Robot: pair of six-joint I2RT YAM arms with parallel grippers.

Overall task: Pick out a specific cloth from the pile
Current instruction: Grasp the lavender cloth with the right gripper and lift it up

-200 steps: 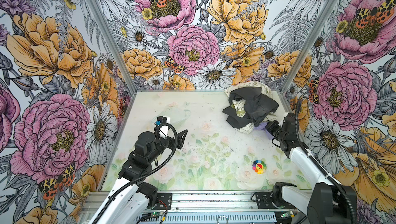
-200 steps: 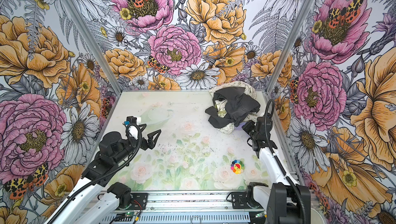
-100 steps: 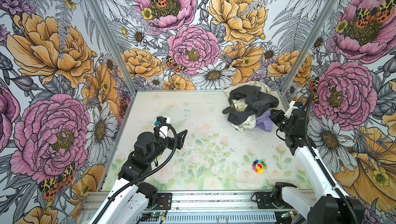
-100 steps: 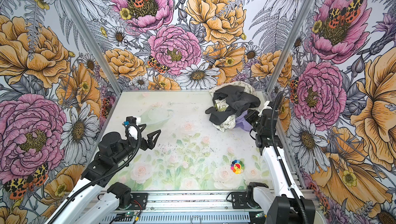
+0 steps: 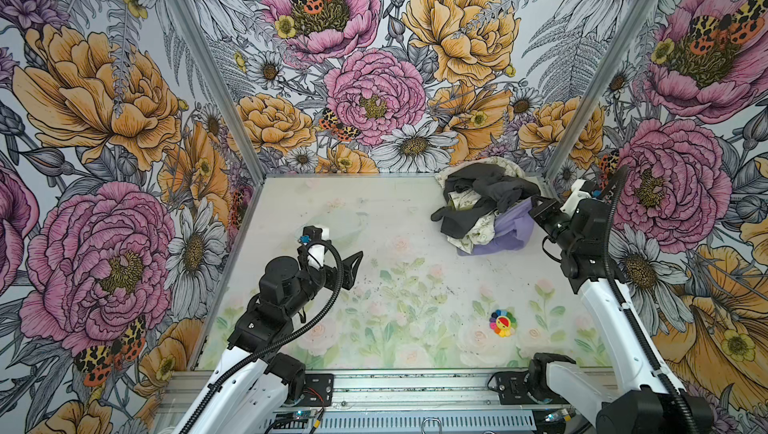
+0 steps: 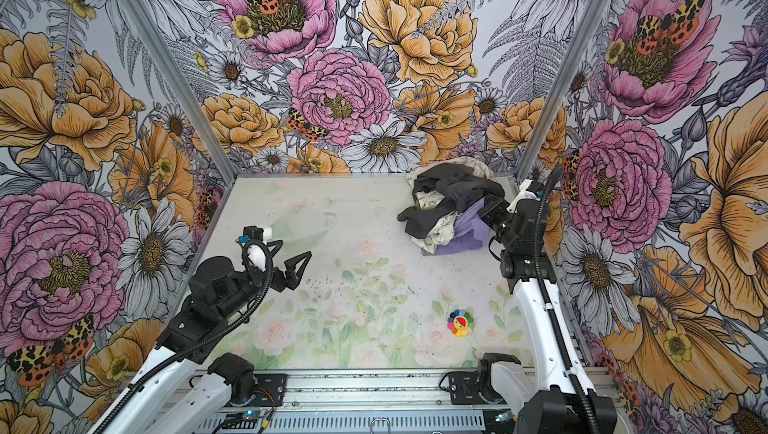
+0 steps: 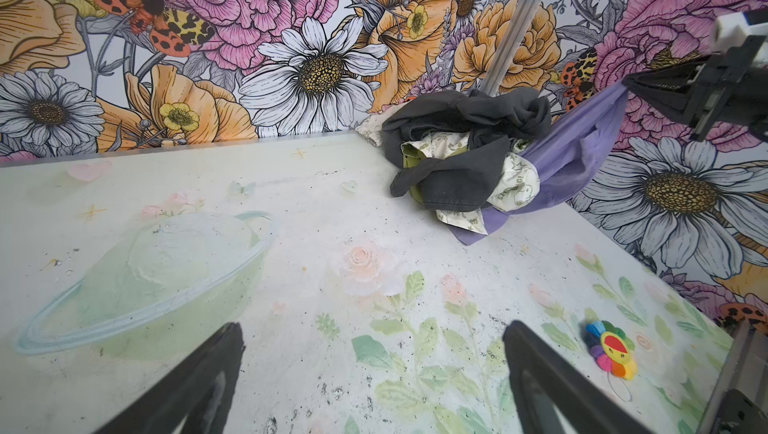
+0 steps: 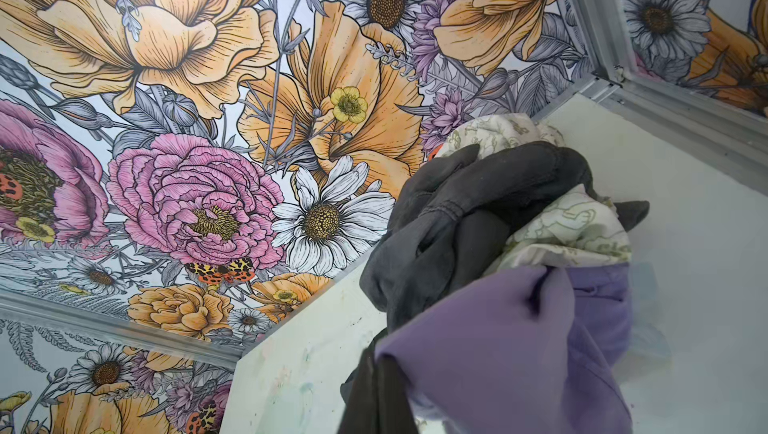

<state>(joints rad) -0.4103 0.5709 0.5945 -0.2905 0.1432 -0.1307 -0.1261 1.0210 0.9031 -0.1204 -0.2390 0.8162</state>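
My right gripper (image 5: pixel 537 208) pinches the cloth's (image 5: pixel 509 230) edge, lifted beside the pile (image 5: pixel 478 199) in the table's (image 5: pixel 415 253) far right corner; the rest trails under the pile. My left gripper (image 6: pixel 291 251) hangs wide open, well apart.

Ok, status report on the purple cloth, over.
Left pincer open, away from the pile. Right pincer shut on the lavender cloth, one end raised. Grey garment and cream print fabric lie across its lower part.

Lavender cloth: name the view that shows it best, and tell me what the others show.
Left wrist view: the cloth stretches in plain sight from the shut right gripper down under the pile. Both top views show a small, partly covered patch; the right wrist view only a cropped close-up.
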